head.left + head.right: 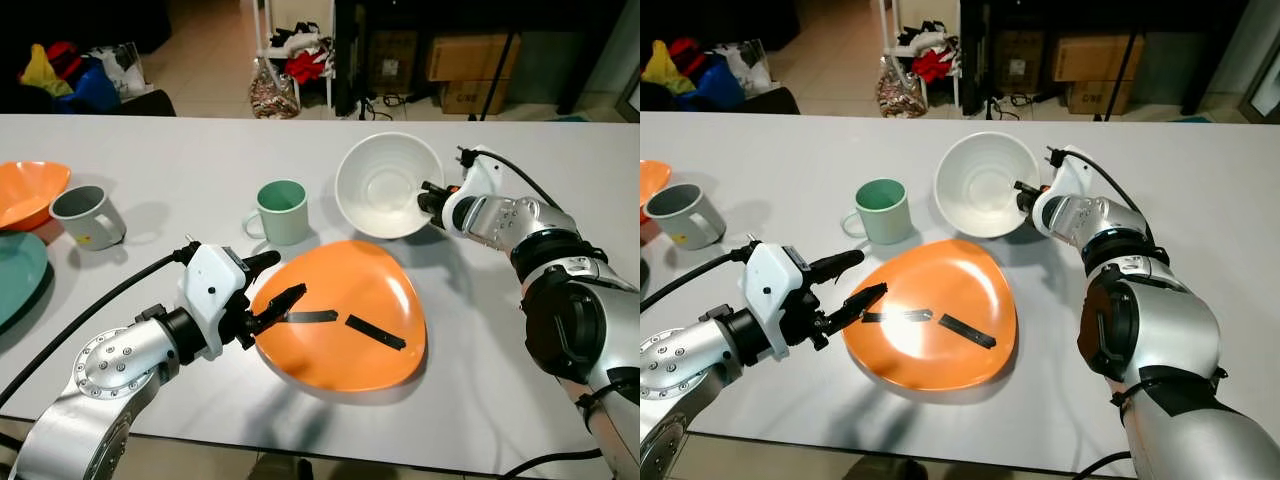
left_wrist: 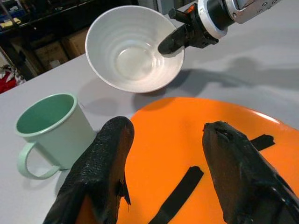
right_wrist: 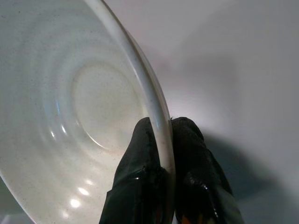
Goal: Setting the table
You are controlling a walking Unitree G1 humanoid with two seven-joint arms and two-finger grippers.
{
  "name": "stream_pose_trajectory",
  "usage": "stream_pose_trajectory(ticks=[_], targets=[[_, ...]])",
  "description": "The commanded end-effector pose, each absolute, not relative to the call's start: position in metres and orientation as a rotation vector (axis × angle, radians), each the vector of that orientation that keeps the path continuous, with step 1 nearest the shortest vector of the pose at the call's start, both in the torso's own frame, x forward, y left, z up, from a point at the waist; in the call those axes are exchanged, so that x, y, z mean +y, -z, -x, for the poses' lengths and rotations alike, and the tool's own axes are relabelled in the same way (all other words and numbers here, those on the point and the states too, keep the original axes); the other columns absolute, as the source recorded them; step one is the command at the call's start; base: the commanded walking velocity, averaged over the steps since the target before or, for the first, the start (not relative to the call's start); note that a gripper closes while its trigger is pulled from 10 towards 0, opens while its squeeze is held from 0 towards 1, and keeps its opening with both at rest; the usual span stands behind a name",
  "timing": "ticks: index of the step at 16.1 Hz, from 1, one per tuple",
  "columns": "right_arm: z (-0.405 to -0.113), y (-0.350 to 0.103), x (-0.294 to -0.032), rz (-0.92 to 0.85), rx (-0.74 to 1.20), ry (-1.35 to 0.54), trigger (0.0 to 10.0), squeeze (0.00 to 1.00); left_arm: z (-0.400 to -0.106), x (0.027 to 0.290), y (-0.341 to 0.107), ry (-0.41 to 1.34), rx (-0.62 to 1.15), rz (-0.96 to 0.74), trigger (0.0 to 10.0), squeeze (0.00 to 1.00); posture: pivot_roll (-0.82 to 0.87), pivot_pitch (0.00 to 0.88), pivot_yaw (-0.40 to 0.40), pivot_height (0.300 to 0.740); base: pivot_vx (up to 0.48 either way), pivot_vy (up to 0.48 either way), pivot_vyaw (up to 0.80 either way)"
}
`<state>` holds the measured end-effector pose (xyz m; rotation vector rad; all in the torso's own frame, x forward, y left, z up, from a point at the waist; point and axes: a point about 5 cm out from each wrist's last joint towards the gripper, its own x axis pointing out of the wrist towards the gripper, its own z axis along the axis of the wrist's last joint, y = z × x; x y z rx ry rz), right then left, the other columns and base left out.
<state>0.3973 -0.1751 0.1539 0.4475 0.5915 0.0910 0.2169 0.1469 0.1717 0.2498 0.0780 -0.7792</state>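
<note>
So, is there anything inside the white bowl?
The white bowl looks empty inside; one finger of the right gripper reaches in, pinching its rim. What lies under the bowl is covered.

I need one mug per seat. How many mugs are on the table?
2. A green mug stands near the middle, to the left of the white bowl. A grey mug stands far left, by an orange bowl. Others may sit beyond the frame.
</note>
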Motion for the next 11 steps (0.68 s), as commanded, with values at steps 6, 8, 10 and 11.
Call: stream_pose_trajectory(ticks=[6,8,10,11], targets=[[-0.389,-0.139,-0.15,-0.356,0.729,-0.214,10.0,0.0,-0.213,0.144,-0.17,0.824,0.102,-0.251,10.0,0.0,0.24,0.0,0.079,0.727,0.0,0.0,0.0],[-0.387,-0.138,-0.145,-0.354,0.759,-0.251,10.0,0.0,-0.212,0.143,-0.169,0.838,0.111,-0.253,10.0,0.0,0.24,0.0,0.081,0.727,0.0,0.0,0.0],[-0.387,-0.137,-0.145,-0.346,0.76,-0.247,10.0,0.0,-0.213,0.143,-0.169,0.836,0.109,-0.256,10.0,0.0,0.24,0.0,0.08,0.727,0.0,0.0,0.0],[-0.387,-0.137,-0.146,-0.345,0.756,-0.241,10.0,0.0,-0.214,0.143,-0.169,0.833,0.107,-0.258,10.0,0.0,0.25,0.0,0.079,0.727,0.0,0.0,0.0]])
